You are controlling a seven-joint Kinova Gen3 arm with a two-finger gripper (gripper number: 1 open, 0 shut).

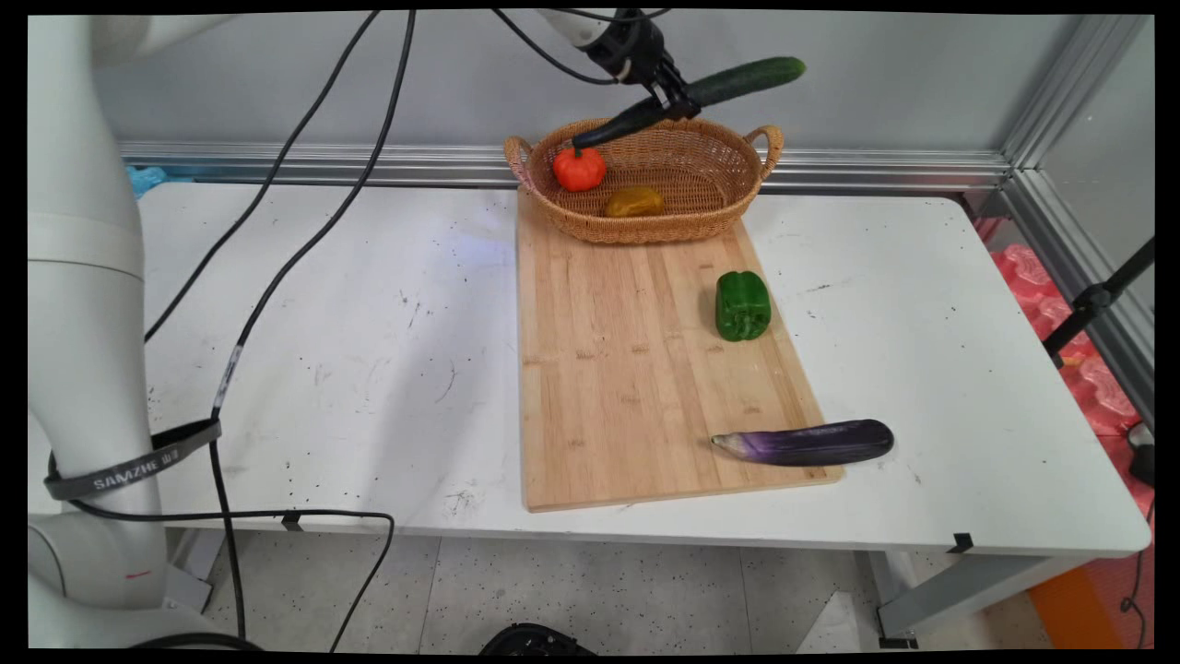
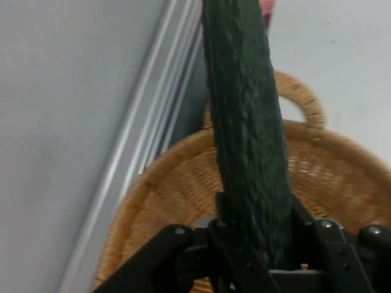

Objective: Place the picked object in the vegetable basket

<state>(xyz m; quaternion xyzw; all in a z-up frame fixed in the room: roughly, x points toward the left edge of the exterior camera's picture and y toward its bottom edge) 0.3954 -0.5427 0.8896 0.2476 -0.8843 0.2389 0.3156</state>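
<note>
Nearest the camera you've got the eggplant (image 1: 804,443), lying across the near right corner of the cutting board (image 1: 627,369), its dark end overhanging onto the worktop (image 1: 369,350). Further back on the board's right side sits the green pepper (image 1: 742,305), well apart from the eggplant.

At the board's far end is the wicker basket (image 1: 728,198). Inside it: a small orange pumpkin (image 1: 579,169) at the left, a yellowish-brown item (image 1: 633,201) near the middle; can't tell what that one is.

Your gripper (image 1: 678,101) is up high over the basket's back rim, pinching the cucumber (image 1: 747,80) around its middle. The hand view shows both fingers (image 2: 229,235) pressed against its sides.

Key relation: the cucumber's long axis runs roughly parallel to the basket's long axis, tilted, right end higher, left end dipping toward the pumpkin. It hangs above the basket, touching nothing there. The right end reaches out above the right handle.
</note>
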